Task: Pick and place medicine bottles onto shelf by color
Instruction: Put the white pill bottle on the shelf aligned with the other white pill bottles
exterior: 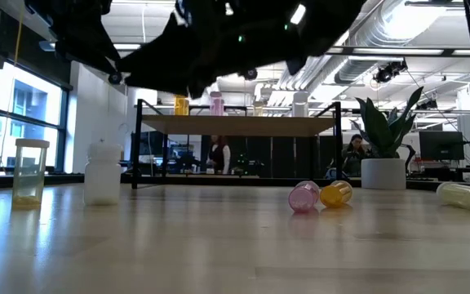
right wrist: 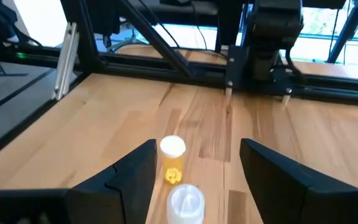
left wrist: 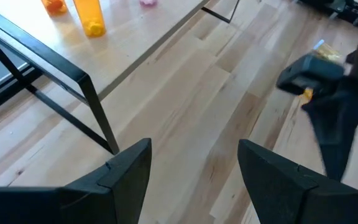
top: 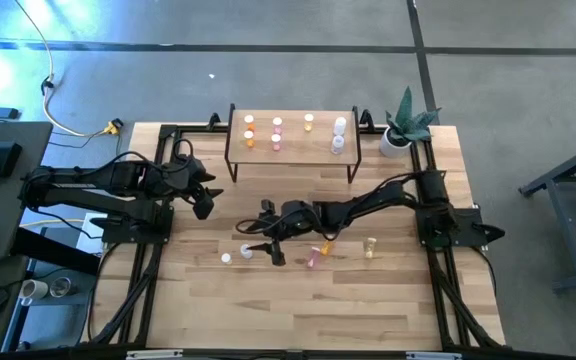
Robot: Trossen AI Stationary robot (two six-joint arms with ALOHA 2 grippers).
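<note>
Bottles still wait on the table while others already stand on the shelf (top: 293,150). From above, the shelf sits at the far middle of the table with orange, pink, yellow and white bottles lined up on it by colour. The right gripper (top: 260,246) is stretched across to the table's middle, its jaws spread wide and empty, close to a white bottle (top: 247,250) and another white-capped one (top: 226,258). A pink bottle (top: 314,256) and a pale yellow one (top: 370,246) lie farther right. The left gripper (top: 204,198) waits near the shelf's left end.

At table height, a clear yellowish bottle (exterior: 30,171) and a white bottle (exterior: 103,173) stand upright at left; pink (exterior: 303,196), orange (exterior: 336,193) and pale yellow (exterior: 466,195) bottles lie on their sides. Two people show in the room far behind.

The left wrist camera shows its own jaws wide apart and empty above bare wood beside the shelf's leg.

The right wrist camera shows its fingers (right wrist: 128,177) wide open, with a yellow bottle (right wrist: 172,159) and a white bottle (right wrist: 186,204) upright between and just ahead of them.

The step looks like an approach to pick. Next the right gripper likely needs to lower around one bottle without knocking its neighbour, which stands just beside it, then close.
</note>
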